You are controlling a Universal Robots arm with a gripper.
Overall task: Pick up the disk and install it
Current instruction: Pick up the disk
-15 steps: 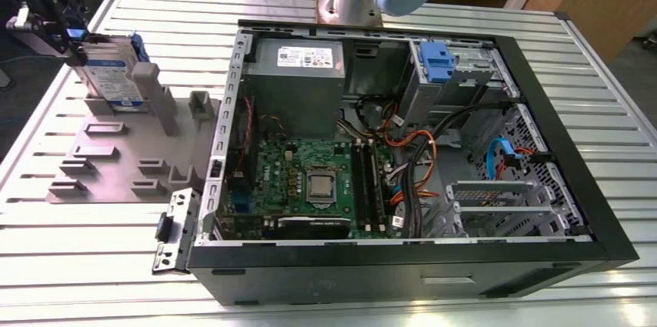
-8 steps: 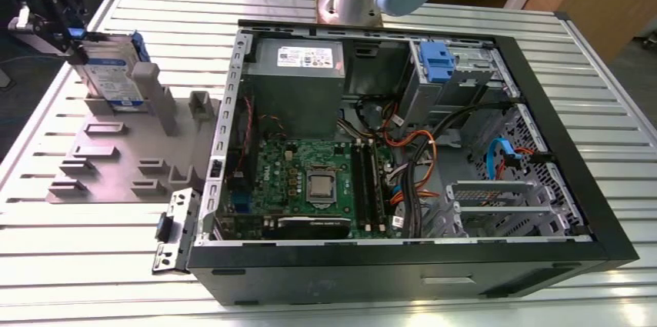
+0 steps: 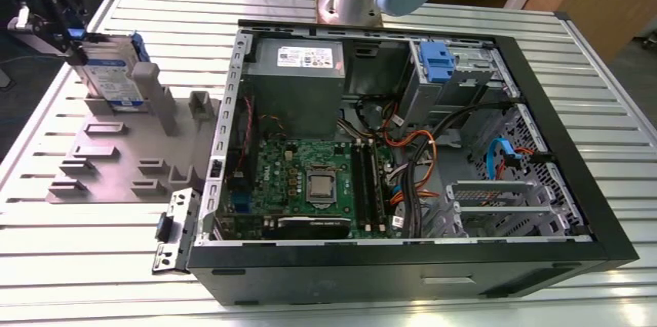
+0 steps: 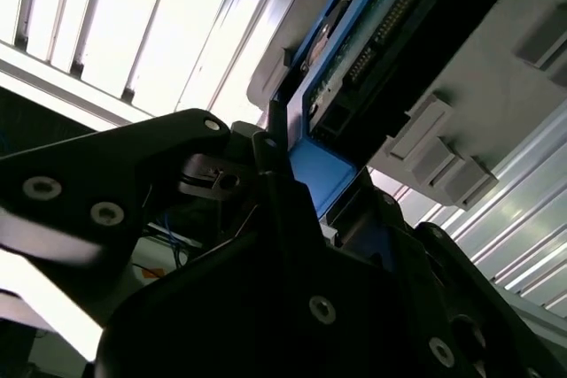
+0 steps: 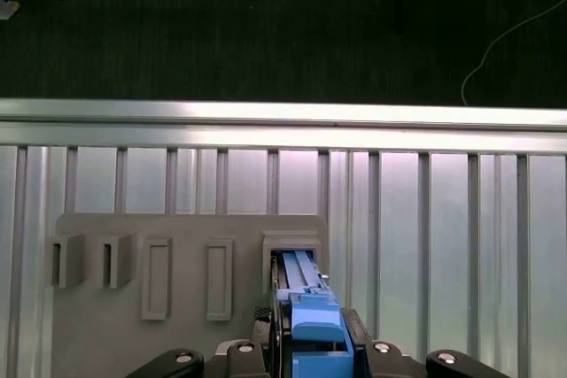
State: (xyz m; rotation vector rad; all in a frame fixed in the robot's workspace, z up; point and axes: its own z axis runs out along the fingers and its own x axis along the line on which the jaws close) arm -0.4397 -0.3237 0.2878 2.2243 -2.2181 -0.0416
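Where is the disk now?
At the exterior view's left, the disk stands on edge in the grey holder beside the computer case, end effector at its top.

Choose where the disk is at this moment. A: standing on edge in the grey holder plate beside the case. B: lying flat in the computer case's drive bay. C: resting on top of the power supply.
A: the disk stands upright in a slot of the grey holder plate, at the exterior view's left of the open computer case.
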